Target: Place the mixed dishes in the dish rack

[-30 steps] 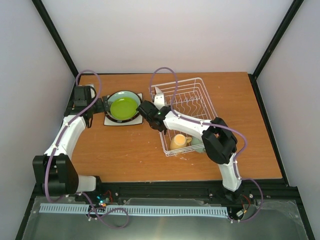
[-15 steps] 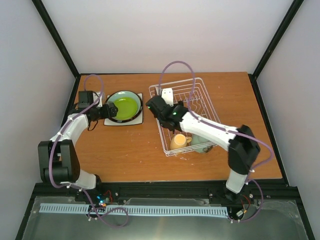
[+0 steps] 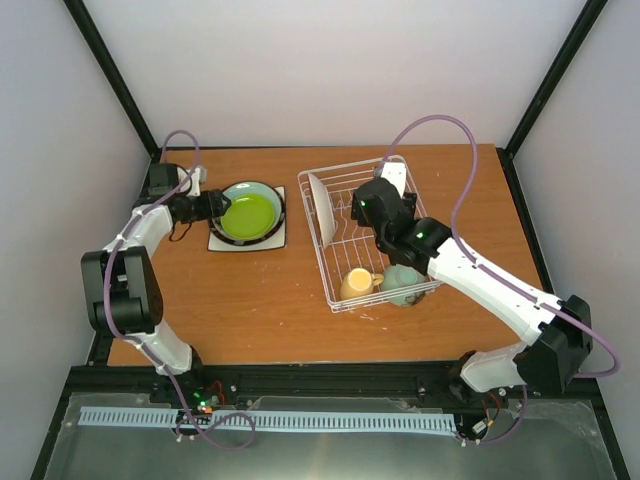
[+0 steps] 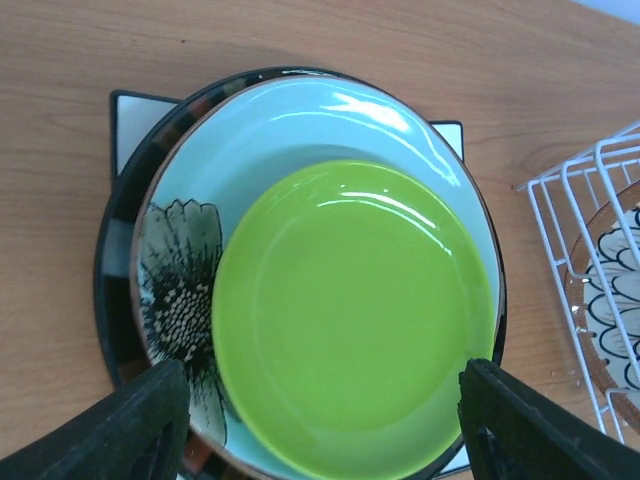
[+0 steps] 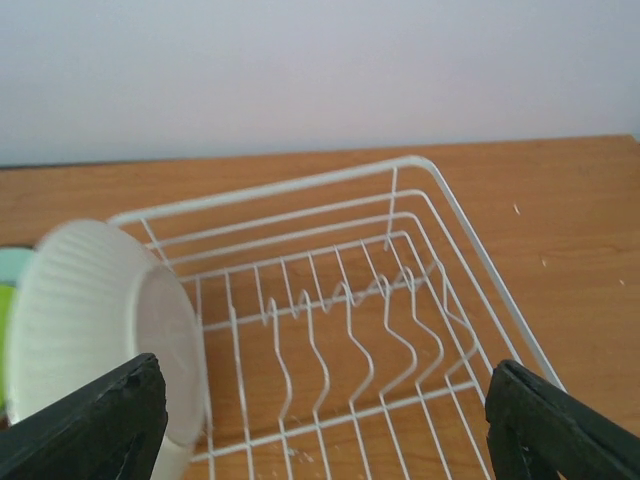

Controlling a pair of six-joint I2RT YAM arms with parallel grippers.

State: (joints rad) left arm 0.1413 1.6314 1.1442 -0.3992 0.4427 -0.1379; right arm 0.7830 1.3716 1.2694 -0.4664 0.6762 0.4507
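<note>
Three pieces are in and four are out! Inside the white wire dish rack (image 3: 400, 190) the white petal-patterned round plate (image 3: 320, 208) stands on edge at the left side, tilted, apparently leaning on the wall rather than slotted into the row of upright prongs (image 5: 350, 300). The yellow mug (image 3: 357, 283) and mint-green bowl (image 3: 402, 283) sit side by side at the near end. The right gripper (image 5: 325, 400) hovers over the rack with jaws spread wide and nothing between them, so that plate looks delivered. On the left is the stack, well apart from the rack: lime green round plate (image 4: 355, 320) on top, pale teal plate with a dark flower (image 4: 300, 130) under it, then the dark striped-rim plate (image 4: 115, 260), and the square white plate (image 4: 135, 105) at the bottom. The left gripper (image 4: 320, 400) is poised at the stack's edge, jaws wide and empty, over the stack's near rim. Call it under halfway, with the lime plate the likely next candidate.
</note>
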